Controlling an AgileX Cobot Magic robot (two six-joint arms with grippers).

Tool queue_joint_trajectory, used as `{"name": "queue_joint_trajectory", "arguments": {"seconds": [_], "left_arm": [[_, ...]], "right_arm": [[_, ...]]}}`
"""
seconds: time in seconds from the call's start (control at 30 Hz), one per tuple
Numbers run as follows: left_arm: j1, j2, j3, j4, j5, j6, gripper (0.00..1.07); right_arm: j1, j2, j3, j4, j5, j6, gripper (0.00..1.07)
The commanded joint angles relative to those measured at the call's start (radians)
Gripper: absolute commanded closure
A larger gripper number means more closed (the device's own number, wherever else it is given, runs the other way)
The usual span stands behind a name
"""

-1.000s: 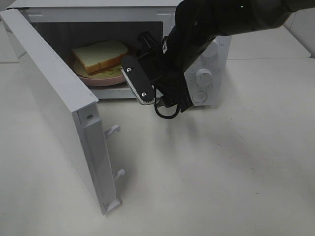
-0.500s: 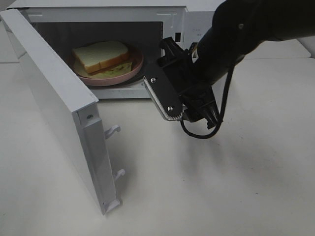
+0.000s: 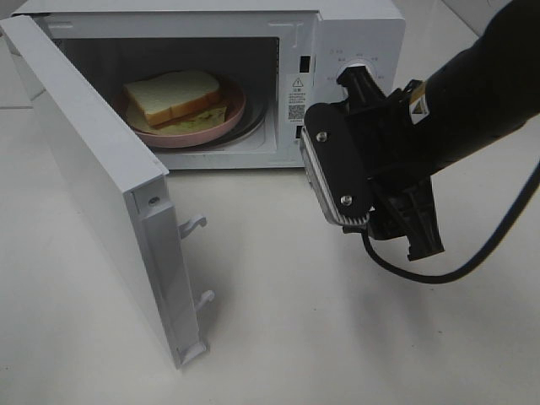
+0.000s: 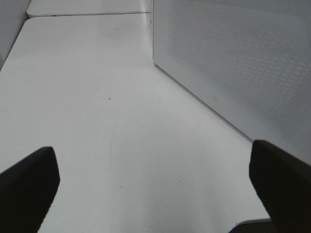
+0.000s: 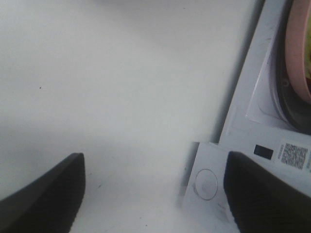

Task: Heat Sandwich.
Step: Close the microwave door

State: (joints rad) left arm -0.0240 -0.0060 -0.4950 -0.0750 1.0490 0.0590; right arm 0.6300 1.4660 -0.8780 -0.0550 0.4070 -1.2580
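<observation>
- The right gripper point(image 5: 154, 196) hangs over the white table point(image 5: 121, 82) just beside the microwave point(image 5: 243, 126), its 2 dark fingers point(image 5: 46, 194) spread wide with nothing between them.
- 1 finger overlaps the microwave's white front; the other is well apart from the microwave.
- Inside the microwave shows the curved rim of a pink plate point(image 5: 295, 48), with a dark ring around it.
- On the microwave's frame sits a QR-code sticker point(image 5: 294, 155), with a small black mark beside it.

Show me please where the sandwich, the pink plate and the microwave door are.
sandwich point(image 3: 173, 91): exterior high view, top bread slice.
pink plate point(image 3: 215, 131): exterior high view, front rim.
microwave door point(image 3: 84, 143): exterior high view, broad white surface.
</observation>
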Motion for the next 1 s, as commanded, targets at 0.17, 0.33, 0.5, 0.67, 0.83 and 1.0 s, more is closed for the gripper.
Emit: {"name": "queue_joint_trajectory", "arguments": {"seconds": [0.17,0.33,0.5,0.67,0.83,1.0], "left_arm": [[-0.004,-0.02,0.004,-0.005,-0.013,-0.002,0.07],[-0.004,-0.02,0.004,-0.005,-0.013,-0.002,0.07],[-0.004,-0.02,0.004,-0.005,-0.013,-0.002,0.07],[-0.004,-0.02,0.004,-0.005,-0.013,-0.002,0.07],[-0.004,-0.02,0.004,-0.005,-0.013,-0.002,0.07],[-0.004,-0.02,0.004,-0.005,-0.013,-0.002,0.07]], "right_arm": [[0.001,-0.134,0.041,0.021,0.084,0.253,0.31],[0.001,-0.182,0.042,0.021,0.173,0.4,0.31],[0.001,-0.236,0.042,0.021,0.274,0.623,0.31],[0.001,-0.288,0.042,0.021,0.368,0.857,0.31],[0.001,-0.317,0.042,0.021,0.493,1.028,0.31],[0.001,-0.349,0.041,0.013,0.621,1.179,0.31]]}}
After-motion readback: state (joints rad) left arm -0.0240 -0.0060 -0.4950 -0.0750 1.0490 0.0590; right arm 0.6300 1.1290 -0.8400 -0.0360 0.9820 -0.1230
